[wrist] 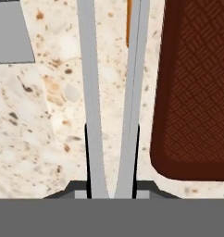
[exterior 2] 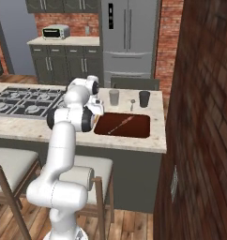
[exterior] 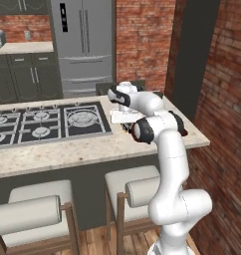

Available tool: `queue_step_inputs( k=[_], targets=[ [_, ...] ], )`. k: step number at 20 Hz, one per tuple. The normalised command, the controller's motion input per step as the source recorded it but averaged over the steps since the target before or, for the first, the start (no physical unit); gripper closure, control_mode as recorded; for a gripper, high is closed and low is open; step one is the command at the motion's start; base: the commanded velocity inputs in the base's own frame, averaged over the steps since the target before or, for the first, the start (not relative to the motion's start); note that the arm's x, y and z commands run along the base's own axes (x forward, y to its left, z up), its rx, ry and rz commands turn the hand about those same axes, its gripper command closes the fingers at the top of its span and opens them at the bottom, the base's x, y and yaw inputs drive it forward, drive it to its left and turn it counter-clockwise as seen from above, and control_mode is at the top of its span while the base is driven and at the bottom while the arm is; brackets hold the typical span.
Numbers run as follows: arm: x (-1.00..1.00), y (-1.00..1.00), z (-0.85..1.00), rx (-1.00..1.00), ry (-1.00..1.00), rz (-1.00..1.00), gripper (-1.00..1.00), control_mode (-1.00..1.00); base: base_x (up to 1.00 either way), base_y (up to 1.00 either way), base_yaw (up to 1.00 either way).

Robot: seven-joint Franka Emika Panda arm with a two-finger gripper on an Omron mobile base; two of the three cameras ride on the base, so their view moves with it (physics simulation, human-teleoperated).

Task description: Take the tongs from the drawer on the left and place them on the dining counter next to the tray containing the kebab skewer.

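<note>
My gripper [wrist: 112, 189] is shut on the tongs [wrist: 93, 92]. Their two silver arms run up the hand view, with black parts near my fingertips. They hang close over the beige dining counter [wrist: 35, 120], just left of the dark reddish-brown tray [wrist: 197, 92]. In the right base view the tray [exterior 2: 134, 131] lies by the counter's front edge with the kebab skewer [exterior 2: 120, 125] slanting across it. My hand is just left of the tray, partly hidden by the arm. The drawer is out of view.
A thin orange stick [wrist: 128, 23] lies beyond the tongs. Two cups [exterior 2: 114, 97] [exterior 2: 144, 98] and a small spoon [exterior 2: 132, 104] stand behind the tray. The black hob [exterior: 43, 122] fills the counter's left. Stools [exterior: 33, 214] stand below, and a brick wall [exterior 2: 204, 117] rises at the right.
</note>
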Motion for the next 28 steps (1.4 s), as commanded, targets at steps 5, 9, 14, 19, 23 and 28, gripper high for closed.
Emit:
queue_step_inputs(
  k=[5, 9, 14, 19, 23, 28],
  targets=[
    [-0.01, 0.00, -0.27, 0.00, 0.00, 0.00, 1.00, -1.00, 0.00, 0.00, 0.00],
    [0.00, 0.00, -0.30, 0.00, 0.00, 0.00, 1.00, -1.00, 0.00, 0.00, 0.00],
    [0.00, 0.06, -0.19, 0.00, 0.00, 0.00, 1.00, -1.00, 0.00, 0.00, 0.00],
    [0.00, 0.00, -0.27, 0.00, 0.00, 0.00, 1.00, -1.00, 0.00, 0.00, 0.00],
    [0.00, 0.00, 0.00, 0.00, 0.01, 0.00, 1.00, -1.00, 0.00, 0.00, 0.00],
    [0.00, 0.00, 0.00, 0.00, 0.00, 0.00, -1.00, -1.00, 0.00, 0.00, 0.00]
  ],
)
